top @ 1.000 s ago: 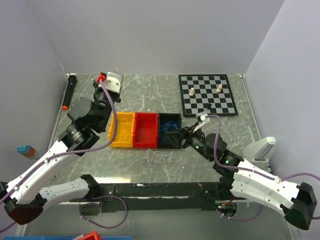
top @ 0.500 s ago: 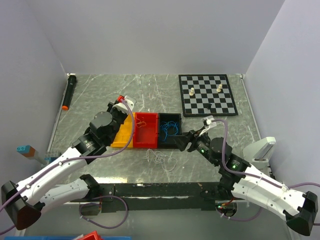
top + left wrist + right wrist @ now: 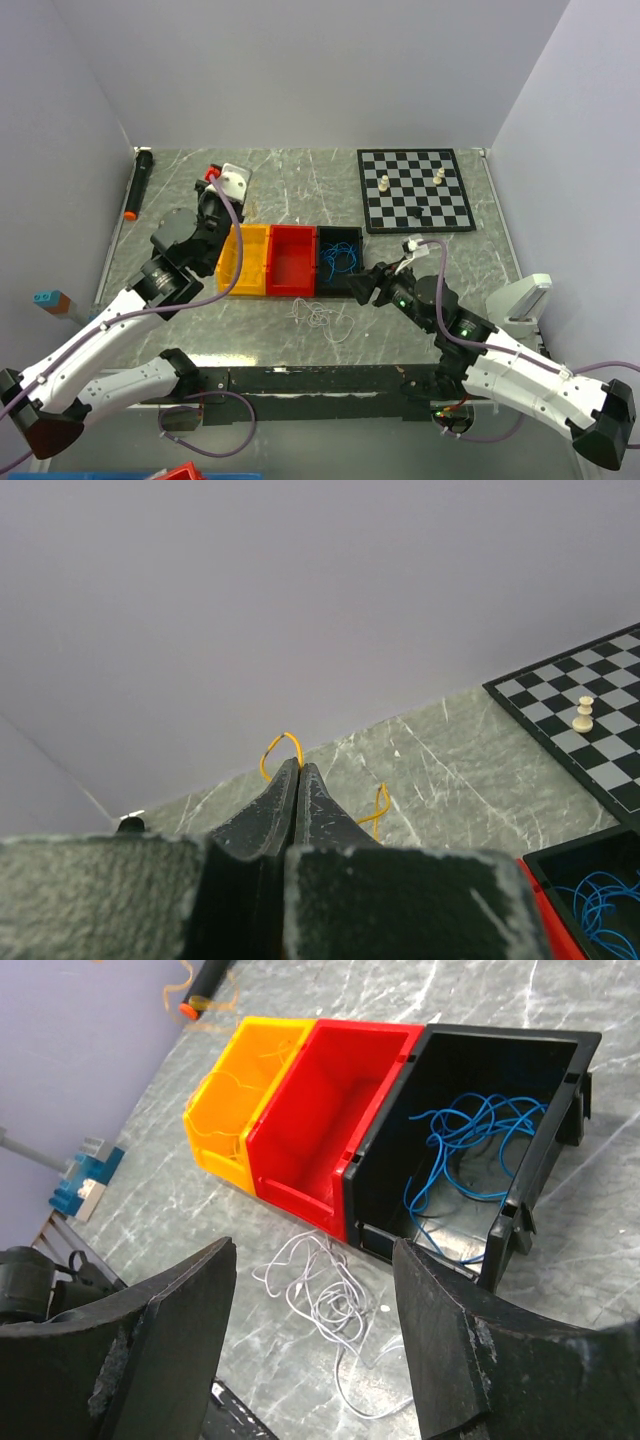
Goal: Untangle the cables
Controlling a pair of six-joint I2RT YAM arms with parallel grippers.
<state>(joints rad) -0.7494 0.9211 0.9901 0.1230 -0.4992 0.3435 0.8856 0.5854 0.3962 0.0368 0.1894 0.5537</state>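
Grey-green marbled table (image 3: 300,190), pale lilac walls closing it in on three sides.

You are running the left gripper (image 3: 297,772) with its jaws pressed together, and they are pinching a yellow-orange cable (image 3: 284,734). One loop is arching just above the tips and another is curling out to the right of them. Whether its tail is touching the table I cannot tell.

The right gripper (image 3: 312,1250) is hanging with jaws spread wide, gripping nothing. Just beyond its tips the white cable (image 3: 325,1295) is lying on bare table as a loose scribble of thin loops, close in front of the red bin (image 3: 330,1110). The yellow bin (image 3: 230,1090) is sitting left-ahead of the jaws and the black bin (image 3: 500,1045) right-ahead. The blue cable (image 3: 470,1150) is coiling inside the black bin in springy open curls.

Judgement: you seem to be sorting by colour. Blue looks done, yellow-orange is in transit, white is waiting.

- **Left:** be bringing the jaws low over the yellow bin before parting them, so the springy wire is not bouncing out.
- **Right:** be lowering onto a single outer loop of white, not the whole knot. Wire this thin is likely slipping between the pads unless you are closing fully.
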